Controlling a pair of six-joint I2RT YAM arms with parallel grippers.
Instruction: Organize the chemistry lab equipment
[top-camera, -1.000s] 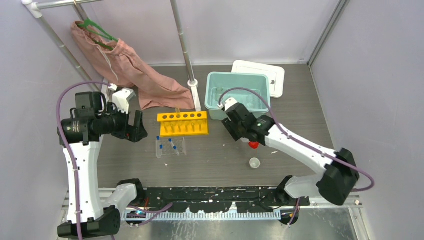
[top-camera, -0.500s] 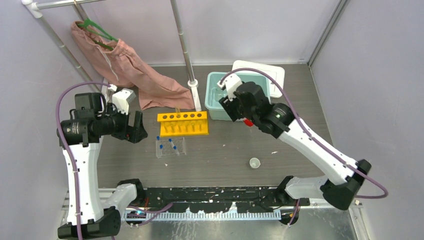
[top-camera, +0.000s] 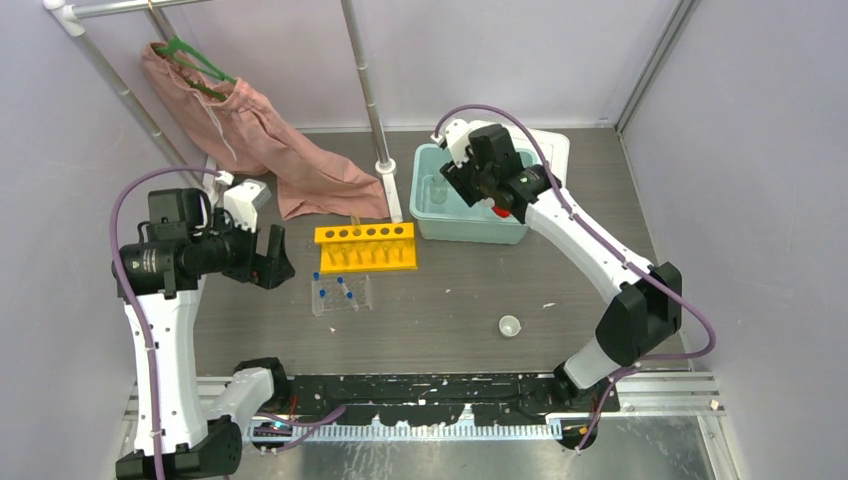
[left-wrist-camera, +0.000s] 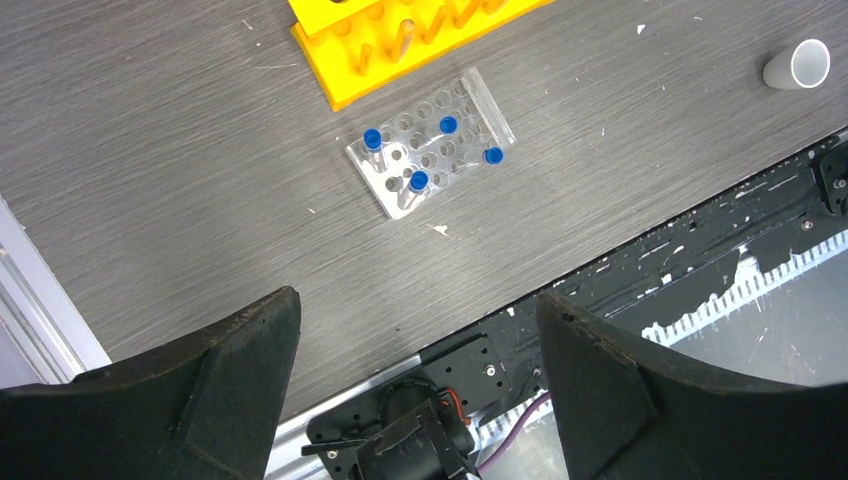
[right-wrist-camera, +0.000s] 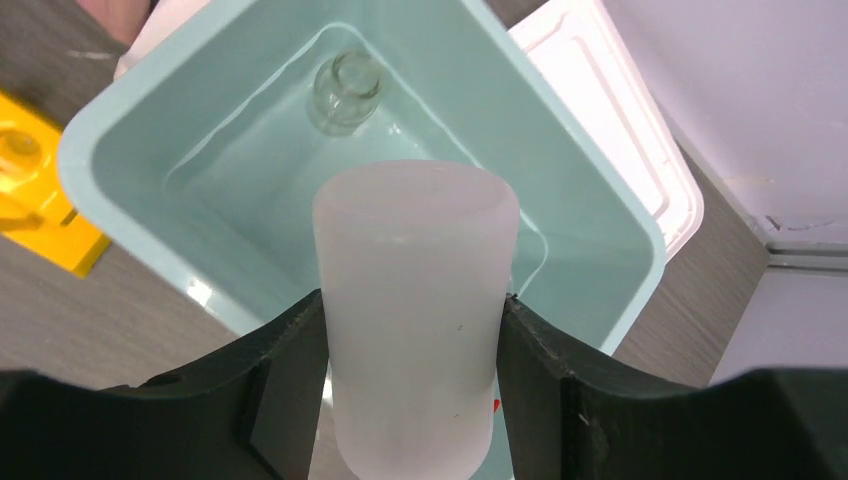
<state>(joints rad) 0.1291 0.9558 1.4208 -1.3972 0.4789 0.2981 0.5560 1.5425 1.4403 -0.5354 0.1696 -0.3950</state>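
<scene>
White cup (top-camera: 510, 325): nearest the arm bases, alone on the table (top-camera: 440, 300), well apart from everything else. Probably light and thin-walled, so pinch it gently across the rim.
Clear tray (left-wrist-camera: 430, 155): flat on the table, just in front of the rack (top-camera: 365, 246).
Blue-capped tubes (left-wrist-camera: 419, 181): four, in or on the tray, some apparently tilted. Small and slick, likely to roll, so take each at the cap.
Empty left gripper (left-wrist-camera: 415, 300): jaws spread wide with nothing between them, hovering over the table left of the tray.
Yellow rack: stiff plastic. I cannot tell whether its holes hold anything.
Loaded right gripper (right-wrist-camera: 410, 325): jaws part-closed across the bottle's body, holding it above the bin (top-camera: 470, 228).
Frosted bottle (right-wrist-camera: 415, 250): likely soft-walled, so a hard squeeze could dent it or force liquid out. The mid-body hold looks sound.
Teal bin: open, beyond the rack.
Glass beaker (right-wrist-camera: 345, 90): on the bin floor near a far corner. Fragile and slippery, so the bottle should go down beside it, not on it.
White lid (top-camera: 548, 150): just behind the bin.
Pink cloth (top-camera: 270, 140): far left on a hanger (top-camera: 195, 60), not lab gear.
</scene>
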